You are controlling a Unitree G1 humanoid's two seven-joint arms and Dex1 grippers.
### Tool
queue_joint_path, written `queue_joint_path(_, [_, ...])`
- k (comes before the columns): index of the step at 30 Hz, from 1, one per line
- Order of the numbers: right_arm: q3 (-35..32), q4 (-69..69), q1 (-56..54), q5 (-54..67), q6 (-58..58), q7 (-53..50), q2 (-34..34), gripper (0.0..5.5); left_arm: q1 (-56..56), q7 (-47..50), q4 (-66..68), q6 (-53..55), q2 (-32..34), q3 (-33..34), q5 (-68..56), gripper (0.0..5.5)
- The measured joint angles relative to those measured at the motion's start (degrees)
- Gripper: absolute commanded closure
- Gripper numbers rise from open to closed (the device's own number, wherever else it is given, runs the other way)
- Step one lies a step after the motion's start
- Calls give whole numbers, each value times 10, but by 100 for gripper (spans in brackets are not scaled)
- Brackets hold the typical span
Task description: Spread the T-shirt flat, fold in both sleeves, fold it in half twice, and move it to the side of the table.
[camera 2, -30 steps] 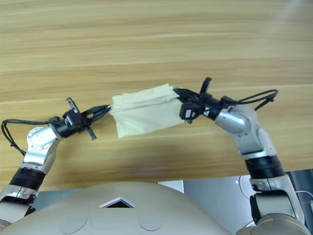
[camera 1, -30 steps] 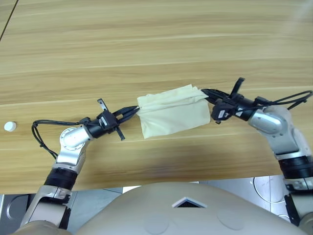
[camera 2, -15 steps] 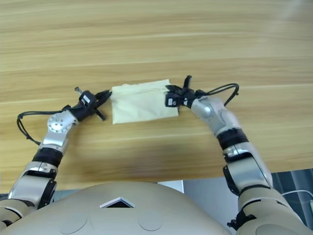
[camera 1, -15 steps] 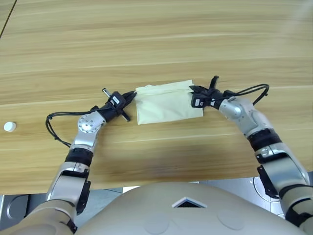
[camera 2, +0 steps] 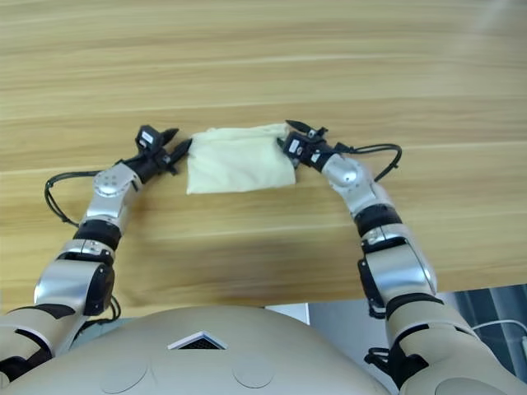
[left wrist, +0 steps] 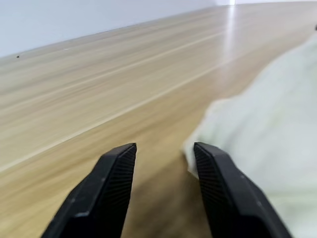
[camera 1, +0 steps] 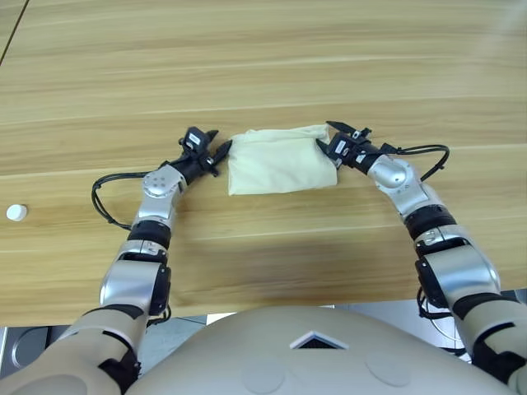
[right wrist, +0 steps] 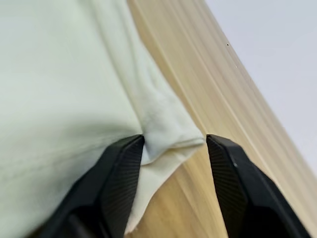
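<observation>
The T-shirt (camera 1: 280, 152) is soft, matt cloth of a pale cream colour, gently creased, with thick rounded edges where its layers are folded. The table (camera 1: 247, 66) is light wood with long straight grain, smooth and faintly glossy; whether it is solid wood or laminate cannot be told. The fingers (left wrist: 116, 168) of the left gripper (left wrist: 163, 148) are matt black, seemingly plastic, with finely ribbed inner faces. The right gripper (right wrist: 176, 141) has fingers (right wrist: 126, 168) of the same ribbed black finish.

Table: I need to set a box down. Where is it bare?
Bare: the wide stretch beyond the T-shirt and the strip nearer than it. Crowded: its two ends, where the left gripper and right gripper sit.
</observation>
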Motion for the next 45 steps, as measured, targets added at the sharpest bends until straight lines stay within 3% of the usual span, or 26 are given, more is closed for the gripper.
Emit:
queue_joint_path(3, [-37,43,-20,57,30,41,31,211,-72,29,37,58,-10,75,-64,241])
queue_joint_path(8, [-80,101,-59,103,67,55,70,123,-170,39,93,164,-26,194,-178,241])
queue_joint_path(11, [-123,104,-65,140,64,51,72,78,-177,70,78,90,-21,217,-177,241])
queue_joint_path(16, [-159,-34,-52,219,21,131,68,11,-27,-76,-111,-170,-26,60,-22,241])
queue_joint_path(18, [-143,-89,-27,221,13,152,70,11,37,-70,-126,-255,-1,-14,102,241])
queue_joint_path(22, [-74,-110,-17,131,-2,132,85,11,69,3,-128,-307,63,-96,290,241])
queue_joint_path(31, [89,-28,-62,-100,-37,31,98,11,61,85,-113,-304,112,-84,278,241])
queue_joint_path(37, [113,86,-145,-159,20,-108,136,11,102,65,-140,-312,113,-146,293,241])
queue_joint_path(45, [127,139,-169,-178,58,-162,149,11,89,111,-133,-301,117,-184,330,241])
